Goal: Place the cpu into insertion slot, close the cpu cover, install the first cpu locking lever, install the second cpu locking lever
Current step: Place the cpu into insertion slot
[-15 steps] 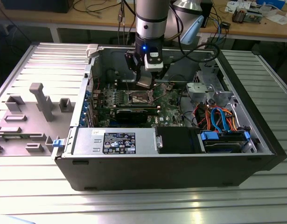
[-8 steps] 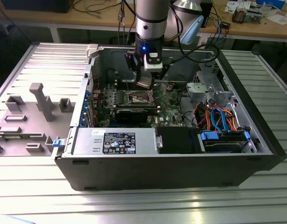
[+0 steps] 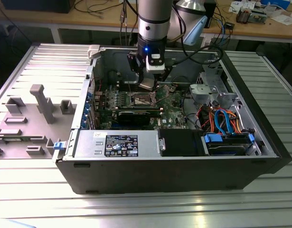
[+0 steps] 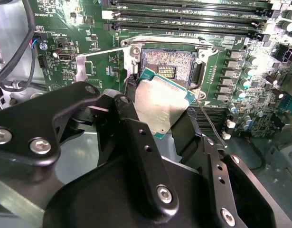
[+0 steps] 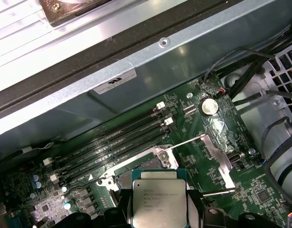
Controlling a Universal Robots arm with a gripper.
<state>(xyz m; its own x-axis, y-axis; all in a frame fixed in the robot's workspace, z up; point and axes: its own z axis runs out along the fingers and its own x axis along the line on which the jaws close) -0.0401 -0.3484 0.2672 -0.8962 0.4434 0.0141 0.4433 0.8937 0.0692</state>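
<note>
My gripper (image 3: 149, 81) is shut on the cpu (image 3: 146, 86), a small silver-topped square chip. It hangs tilted a little above the insertion slot (image 3: 142, 99) on the green motherboard inside the open computer case. In the second wrist view the cpu (image 4: 157, 102) sits between black fingers (image 4: 130, 90), just short of the open insertion slot (image 4: 168, 65) with its pin field bare. The cpu cover (image 5: 217, 159) stands flipped open beside the slot, and the cpu (image 5: 159, 199) hides only the lower edge of the socket there. A thin locking lever (image 4: 205, 118) sticks out loose.
Long black memory slots (image 5: 117, 137) run beside the socket. A black graphics card (image 3: 136, 115), a power supply (image 3: 119, 144), coloured cables (image 3: 221, 118) and a drive cage (image 3: 210, 92) fill the case. A grey fixture plate (image 3: 32, 114) lies at the exterior view's left.
</note>
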